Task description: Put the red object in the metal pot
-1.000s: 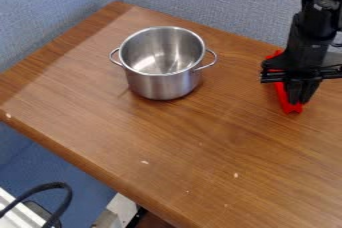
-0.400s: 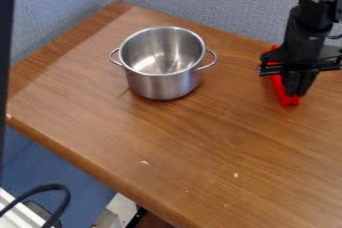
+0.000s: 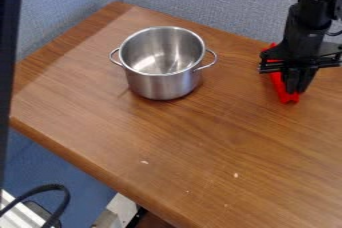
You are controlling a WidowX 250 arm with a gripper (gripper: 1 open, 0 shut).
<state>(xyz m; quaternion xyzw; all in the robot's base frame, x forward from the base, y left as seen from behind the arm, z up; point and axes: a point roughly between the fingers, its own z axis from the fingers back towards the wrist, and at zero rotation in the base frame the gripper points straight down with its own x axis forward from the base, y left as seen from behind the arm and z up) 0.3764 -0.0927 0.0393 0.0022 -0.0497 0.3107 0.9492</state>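
Note:
The metal pot [image 3: 163, 62] stands on the left half of the wooden table, shiny, round and empty, with two small side handles. The red object [image 3: 285, 89] is at the right side of the table, mostly covered by the black gripper [image 3: 293, 79], which comes down from above and is shut on it. Only the bar's lower end and a bit of its upper part show around the fingers. It hangs just off the table, to the right of the pot and about a pot's width away from it.
The wooden table [image 3: 160, 142] slants from upper left to lower right, with its near edge running along the bottom left. A blue wall stands behind it. A black cable [image 3: 34, 207] arches over a white frame at the bottom left.
The gripper with the red object has risen slightly and shifted a little up in the view. The pot has not moved.

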